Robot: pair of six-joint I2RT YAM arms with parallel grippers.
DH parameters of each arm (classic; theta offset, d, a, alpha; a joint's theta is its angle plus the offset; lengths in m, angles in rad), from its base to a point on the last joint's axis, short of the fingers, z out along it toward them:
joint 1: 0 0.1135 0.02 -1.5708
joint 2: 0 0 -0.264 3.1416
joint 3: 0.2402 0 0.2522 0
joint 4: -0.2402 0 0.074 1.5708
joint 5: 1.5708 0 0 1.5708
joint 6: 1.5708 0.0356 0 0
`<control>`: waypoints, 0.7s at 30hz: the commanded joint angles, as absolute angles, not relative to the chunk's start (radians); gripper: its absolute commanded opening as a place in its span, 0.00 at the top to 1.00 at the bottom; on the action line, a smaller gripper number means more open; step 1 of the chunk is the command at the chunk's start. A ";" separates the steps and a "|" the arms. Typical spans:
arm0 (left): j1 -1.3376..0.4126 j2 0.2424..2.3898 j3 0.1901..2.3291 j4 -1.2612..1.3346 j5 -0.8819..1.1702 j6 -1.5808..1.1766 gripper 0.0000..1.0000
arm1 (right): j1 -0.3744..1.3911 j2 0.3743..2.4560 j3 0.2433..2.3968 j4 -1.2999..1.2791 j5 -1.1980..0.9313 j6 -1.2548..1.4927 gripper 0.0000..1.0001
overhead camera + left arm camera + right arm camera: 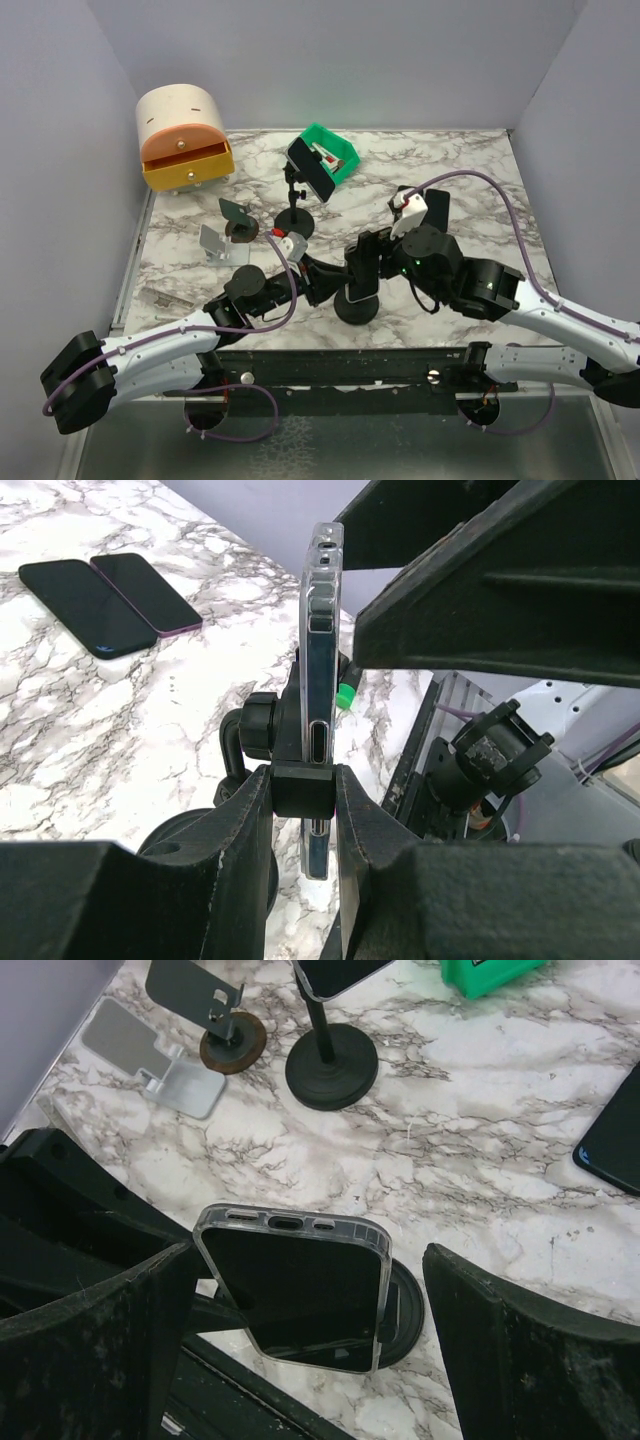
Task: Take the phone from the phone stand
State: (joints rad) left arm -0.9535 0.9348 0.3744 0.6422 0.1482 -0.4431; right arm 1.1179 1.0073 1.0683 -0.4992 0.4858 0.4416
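- Marble table [470,200]: left gripper [302,810] clamped on the phone stand [262,730]; right gripper [310,1305] gapes around the phone [290,1260].
- Risk: closing off-centre could tip the phone stand, dropping the phone.

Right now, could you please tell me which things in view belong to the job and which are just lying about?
Job: phone in clear case; its phone stand, clamped by the left end effector; open right end effector straddling the phone.
Lying about: rear stand with phone; green bin; drawer box; silver stand; round-based stand; two flat phones.
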 commanded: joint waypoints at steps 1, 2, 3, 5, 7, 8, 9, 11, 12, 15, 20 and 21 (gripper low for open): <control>-0.955 0.930 0.378 0.669 0.079 -0.437 1.00 | 1.128 1.003 1.107 -0.574 0.523 0.409 0.00; -0.955 0.932 0.379 0.669 0.069 -0.442 1.00 | 1.131 1.006 1.107 -0.575 0.528 0.412 0.00; -0.955 0.934 0.380 0.669 0.059 -0.446 1.00 | 1.133 1.008 1.105 -0.575 0.534 0.414 0.00; -0.956 0.939 0.385 0.669 0.051 -0.452 1.00 | 1.134 1.011 1.096 -0.562 0.543 0.414 0.00; -0.956 0.944 0.391 0.668 0.053 -0.453 1.00 | 1.135 1.017 1.091 -0.544 0.546 0.411 0.00; -0.956 0.946 0.393 0.669 0.056 -0.453 1.00 | 1.136 1.022 1.091 -0.538 0.549 0.410 0.00; -0.956 0.947 0.395 0.669 0.057 -0.453 1.00 | 1.137 1.029 1.091 -0.530 0.552 0.408 0.00; -0.956 0.947 0.396 0.669 0.058 -0.453 1.00 | 1.138 1.040 1.086 -0.504 0.547 0.396 0.00; -0.956 0.947 0.396 0.669 0.057 -0.454 1.00 | 1.139 1.045 1.081 -0.490 0.545 0.394 0.00; -0.956 0.947 0.393 0.669 0.057 -0.454 1.00 | 1.140 1.058 1.075 -0.464 0.551 0.386 0.00; -0.956 0.946 0.393 0.669 0.052 -0.449 1.00 | 1.141 1.083 1.076 -0.448 0.551 0.382 0.01; -0.956 0.947 0.394 0.669 0.050 -0.449 1.00 | 1.141 1.090 1.077 -0.450 0.549 0.382 0.03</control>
